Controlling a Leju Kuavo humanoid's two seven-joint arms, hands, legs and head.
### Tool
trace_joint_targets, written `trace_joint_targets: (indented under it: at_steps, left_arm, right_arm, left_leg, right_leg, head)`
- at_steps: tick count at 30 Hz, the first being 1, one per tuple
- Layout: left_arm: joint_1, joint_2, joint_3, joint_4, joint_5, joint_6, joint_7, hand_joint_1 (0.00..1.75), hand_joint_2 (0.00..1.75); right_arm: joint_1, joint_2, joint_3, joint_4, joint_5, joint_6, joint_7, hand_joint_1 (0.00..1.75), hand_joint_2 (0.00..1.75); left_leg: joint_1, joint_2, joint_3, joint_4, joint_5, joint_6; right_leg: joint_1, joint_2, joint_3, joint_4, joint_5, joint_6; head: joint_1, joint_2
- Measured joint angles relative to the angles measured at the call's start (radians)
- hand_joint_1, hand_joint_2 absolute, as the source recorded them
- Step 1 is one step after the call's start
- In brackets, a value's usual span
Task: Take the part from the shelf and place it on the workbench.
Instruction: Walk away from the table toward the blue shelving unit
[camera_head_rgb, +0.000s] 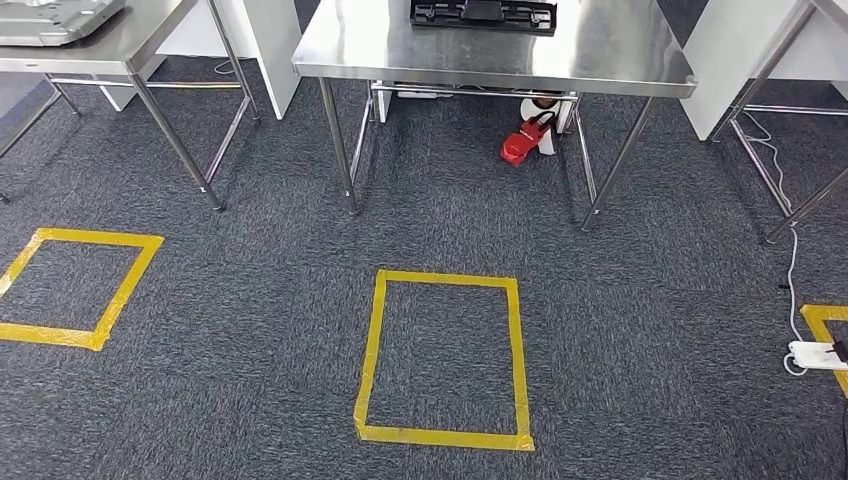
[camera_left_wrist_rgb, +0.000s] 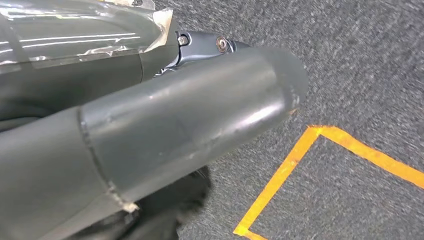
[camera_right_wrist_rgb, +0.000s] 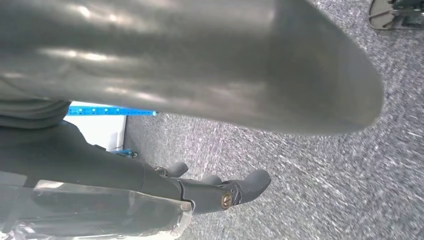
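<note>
- Caught the left hand (camera_left_wrist_rgb: 190, 130) closest to the lens, its thick grey thumb across the wrist picture, hanging low over the grey carpet (camera_left_wrist_rgb: 360, 65) beside a corner of yellow tape (camera_left_wrist_rgb: 280, 175).
- Could not tell whether that hand was loose or clenched, with its darker fingers mostly hidden behind the thumb.
- Found the right hand (camera_right_wrist_rgb: 200, 75) hanging over the carpet too, released and holding nothing, its dark fingers (camera_right_wrist_rgb: 252, 182) stretched out and apart.
- Judged both arms to be down at the sides because nothing needed carrying at that moment.
- Looked down from the head onto a yellow tape rectangle (camera_head_rgb: 443, 360) on the floor just ahead, probably a standing mark set squarely before the steel workbench (camera_head_rgb: 600, 55).
- Spotted a black framed part (camera_head_rgb: 483, 14) lying flat on the far side of the workbench, cut off by the picture's edge.
- Took it for the task's part, already set down where it belonged, though on this evidence alone that was only a guess.
- Noted a second steel table (camera_head_rgb: 130, 40) to the left bearing a grey metal panel (camera_head_rgb: 50, 18), with its own tape square (camera_head_rgb: 75, 290) in front.
- Saw a red object (camera_head_rgb: 522, 143) under the workbench and a white power strip (camera_head_rgb: 815, 353) at the right, out of the walking line.
</note>
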Motion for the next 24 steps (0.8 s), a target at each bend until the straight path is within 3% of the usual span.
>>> trace_joint_targets:
  at_steps: [2,5,6,8,10,11,12,14,16,17,18,20,22,24]
  left_arm:
    - [-0.001,0.000,0.000,0.000,0.000,0.005,-0.001,0.00,0.00]
    - [0.000,-0.002,0.000,0.000,0.000,0.016,-0.001,0.00,0.00]
    - [0.000,-0.002,0.000,0.000,-0.001,0.021,-0.001,0.00,0.00]
    - [0.001,-0.004,0.000,0.001,-0.004,0.033,0.000,0.00,0.00]
    - [0.002,-0.004,0.000,0.001,-0.009,0.054,0.002,0.00,0.00]
    - [0.004,-0.005,0.000,0.001,-0.012,0.067,0.003,0.00,0.00]
    - [0.005,-0.006,-0.001,0.002,-0.013,0.082,0.005,0.00,0.00]
    - [0.007,-0.011,-0.001,0.003,-0.016,0.113,0.007,0.00,0.00]
    - [0.006,-0.017,-0.001,0.004,-0.018,0.140,0.005,0.00,0.00]
    - [0.006,-0.019,-0.001,0.004,-0.018,0.151,0.003,0.00,0.00]
    - [0.007,-0.020,-0.001,0.004,-0.018,0.159,0.000,0.00,0.00]
    - [0.008,-0.021,-0.001,0.004,-0.019,0.169,-0.005,0.00,0.00]
    - [0.009,-0.023,-0.001,0.005,-0.019,0.173,-0.007,0.00,0.00]
    - [0.009,-0.024,-0.001,0.005,-0.020,0.176,-0.007,0.00,0.00]
  right_arm:
    - [0.000,0.000,0.000,0.000,0.001,-0.006,-0.005,0.00,0.00]
    - [0.000,-0.001,0.000,0.000,0.009,-0.015,-0.008,0.00,0.00]
    - [0.001,-0.002,0.000,0.000,0.013,-0.016,-0.008,0.00,0.00]
    - [0.004,-0.003,0.000,0.000,0.021,-0.014,-0.007,0.00,0.00]
    - [0.005,-0.003,0.000,0.000,0.025,-0.010,-0.006,0.00,0.00]
    - [0.006,-0.003,0.000,0.000,0.026,-0.009,-0.005,0.00,0.00]
    - [0.007,-0.004,0.000,0.000,0.027,-0.008,-0.003,0.00,0.00]
    - [0.008,-0.006,0.001,0.000,0.029,-0.004,-0.002,0.00,0.00]
    - [0.008,-0.008,0.001,0.000,0.029,0.001,-0.002,0.00,0.00]
    - [0.007,-0.009,0.001,0.000,0.029,0.003,-0.002,0.00,0.00]
    - [0.008,-0.009,0.001,0.000,0.029,0.004,-0.003,0.00,0.00]
    - [0.008,-0.009,0.000,0.000,0.027,0.005,-0.004,0.00,0.00]
    - [0.008,-0.009,0.000,0.000,0.026,0.006,-0.004,0.00,0.00]
    - [0.010,-0.009,0.000,0.000,0.026,0.006,-0.004,0.00,0.00]
  left_leg:
    - [-0.003,-0.005,0.044,-0.081,-0.022,0.008]
    - [-0.007,-0.005,0.029,-0.108,-0.019,0.037]
    - [-0.007,-0.005,0.021,-0.110,-0.009,0.049]
    - [-0.010,-0.005,0.004,-0.111,0.007,0.062]
    - [-0.015,-0.009,-0.015,-0.110,0.021,0.066]
    - [-0.016,-0.013,-0.023,-0.110,0.028,0.065]
    - [-0.017,-0.019,-0.030,-0.109,0.035,0.063]
    - [-0.018,-0.034,-0.038,-0.108,0.045,0.056]
    - [-0.021,-0.047,-0.044,-0.107,0.054,0.047]
    - [-0.023,-0.053,-0.046,-0.106,0.058,0.042]
    - [-0.024,-0.059,-0.048,-0.106,0.062,0.037]
    - [-0.022,-0.066,-0.055,-0.101,0.063,0.027]
    - [-0.020,-0.045,-0.084,-0.044,0.022,0.020]
    - [-0.019,-0.016,-0.142,0.086,-0.055,0.012]
  right_leg:
    - [0.004,-0.001,-0.022,0.016,0.008,0.012]
    - [0.006,0.000,-0.047,0.028,0.016,0.034]
    - [0.005,0.001,-0.061,0.051,0.001,0.034]
    - [0.003,0.005,-0.106,0.156,-0.063,0.025]
    - [0.003,0.007,-0.147,0.279,-0.123,0.021]
    - [0.003,0.007,-0.147,0.302,-0.133,0.024]
    - [0.003,0.009,-0.124,0.283,-0.128,0.030]
    - [0.003,0.030,-0.025,0.140,-0.090,0.038]
    - [0.007,0.057,0.049,0.013,-0.063,0.034]
    - [0.010,0.063,0.060,-0.011,-0.060,0.028]
    - [0.013,0.058,0.058,-0.013,-0.058,0.023]
    - [0.007,0.040,0.058,-0.015,-0.051,0.010]
    - [-0.002,0.021,0.056,-0.017,-0.041,-0.007]
    - [0.000,0.002,0.050,-0.017,-0.036,-0.017]
  head:
    - [-0.002,0.000]
    - [-0.001,0.000]
    - [0.002,0.000]
    - [0.005,0.000]
    - [0.006,0.000]
    - [0.006,0.000]
    - [0.006,0.000]
    - [0.007,0.000]
    - [0.007,0.000]
    - [0.006,0.000]
    - [0.006,0.000]
    - [0.006,0.000]
    - [0.002,0.000]
    - [-0.002,0.000]
